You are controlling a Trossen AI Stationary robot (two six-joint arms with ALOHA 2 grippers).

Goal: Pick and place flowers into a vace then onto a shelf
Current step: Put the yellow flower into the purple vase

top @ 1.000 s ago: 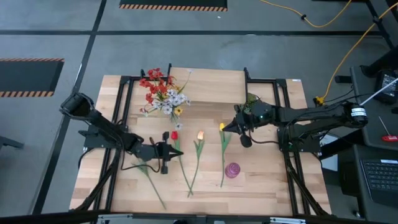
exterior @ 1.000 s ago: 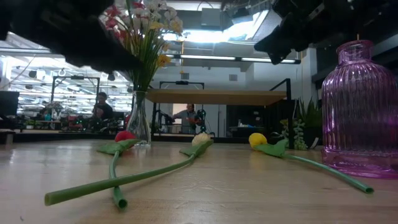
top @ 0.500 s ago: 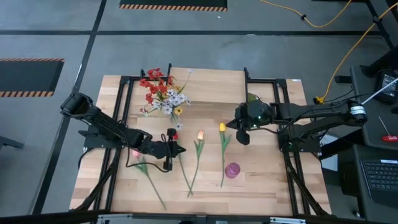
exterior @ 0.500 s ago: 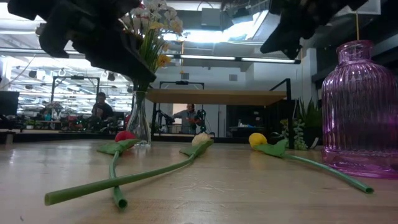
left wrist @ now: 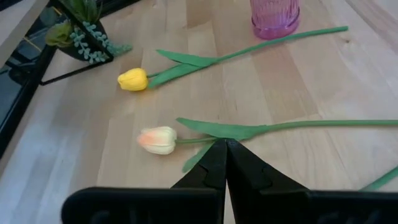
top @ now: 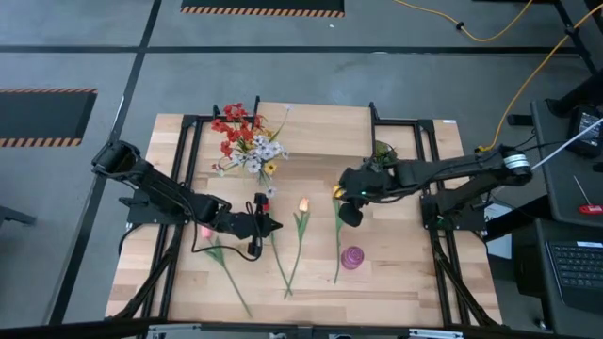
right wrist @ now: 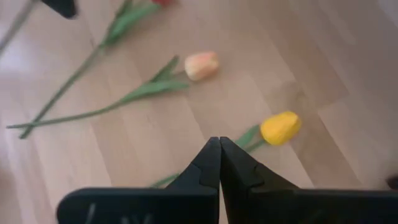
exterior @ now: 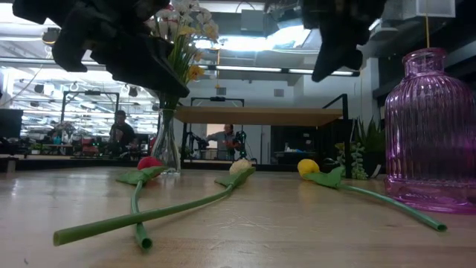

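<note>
change: right gripper (top: pixel 345 209) has swung in over the yellow tulip (top: pixel 336 192), fingers together, empty | left gripper (top: pixel 267 224) beside the red tulip (top: pixel 265 203), fingers together, empty | flowers lie near the purple vase (top: pixel 351 257) | meaning: grasp pending, vase unfilled
</note>
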